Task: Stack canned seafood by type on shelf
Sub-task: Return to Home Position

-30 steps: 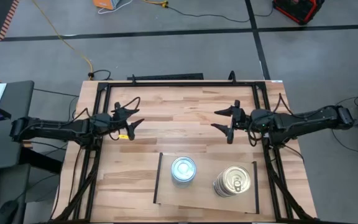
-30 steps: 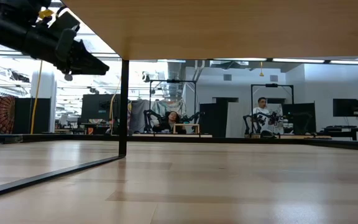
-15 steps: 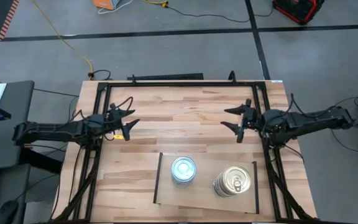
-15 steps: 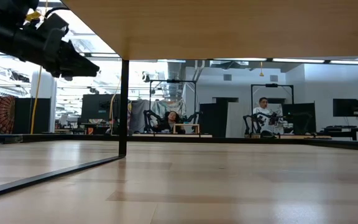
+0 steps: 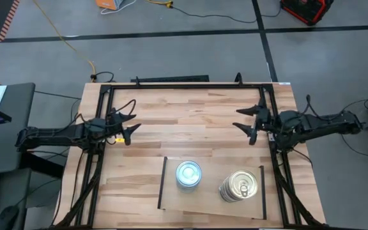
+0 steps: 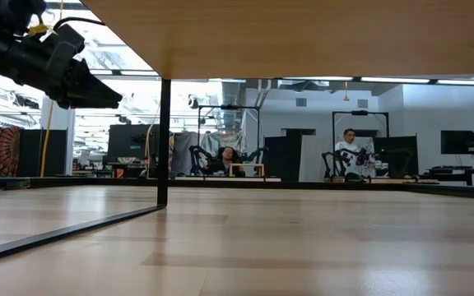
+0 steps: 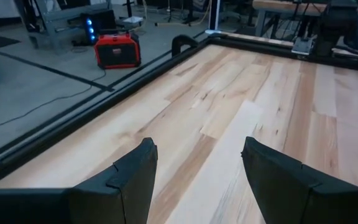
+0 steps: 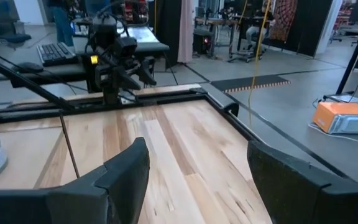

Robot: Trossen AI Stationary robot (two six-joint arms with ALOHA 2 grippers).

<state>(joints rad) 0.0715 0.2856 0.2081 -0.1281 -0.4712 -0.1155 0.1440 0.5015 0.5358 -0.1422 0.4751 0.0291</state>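
The left gripper [image 5: 134,122] and the right gripper [image 5: 236,119] both stand partly open and hold nothing. Each wrist view shows two dark, blunt fingers spread, with bare planks between them. Compared with a second ago, each has drawn outward in the high view. The left one has gone toward the left edge of the table and the right one toward the right edge, so the gap between them at mid-frame is wider. The tins have not moved.

In the lower middle of the high view lies the shelf [image 5: 213,172], a smooth pale board with a thin black strip at each short side. On it, left of centre, stand the silvery-blue-lidded tins [image 5: 188,174], round and shiny. The gold-lidded tins [image 5: 238,186], with a pull tab on top, stand at lower right, apart from the others. Above them spreads the plank-striped wooden tabletop [image 5: 190,128], edged by a black frame [image 5: 184,86]. Both arms are stretched well above the table and nearly level, reaching inward from the table's sides at mid-frame. Beyond, on the grey floor at upper right, sits a red box [image 5: 306,9].
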